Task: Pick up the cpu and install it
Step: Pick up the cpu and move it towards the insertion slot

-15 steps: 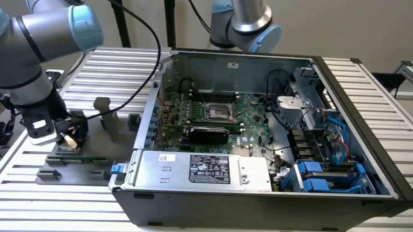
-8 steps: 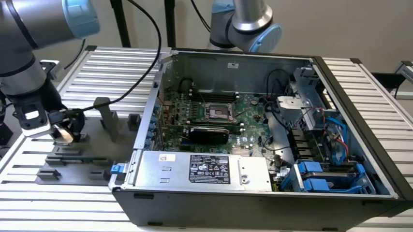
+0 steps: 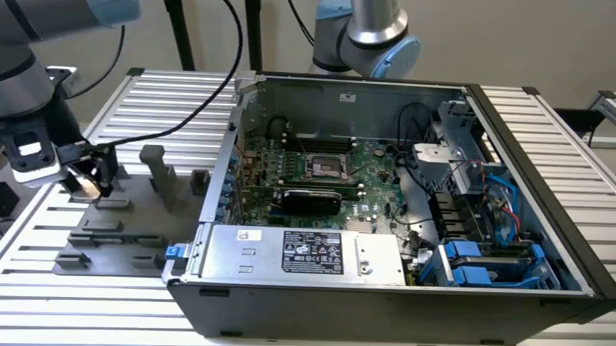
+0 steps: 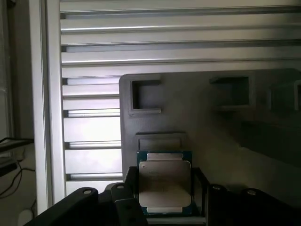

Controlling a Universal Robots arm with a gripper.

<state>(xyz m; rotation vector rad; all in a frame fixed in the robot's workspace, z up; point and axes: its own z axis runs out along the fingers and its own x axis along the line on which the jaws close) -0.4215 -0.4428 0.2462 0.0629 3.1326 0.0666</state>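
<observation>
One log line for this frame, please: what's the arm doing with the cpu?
stage: pick | end effector: shut on cpu | where: over grey tray, exterior view's left | computer case: open, cpu not installed

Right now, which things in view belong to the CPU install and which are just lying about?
Job in hand: cpu; gripper; grey tray; motherboard socket.
Lying about: power supply; blue drive caddies.

The cpu (image 4: 164,181) is silvery with a green rim; the tray (image 4: 211,141) plain grey; the surface (image 3: 164,86) pale, ribbed.
</observation>
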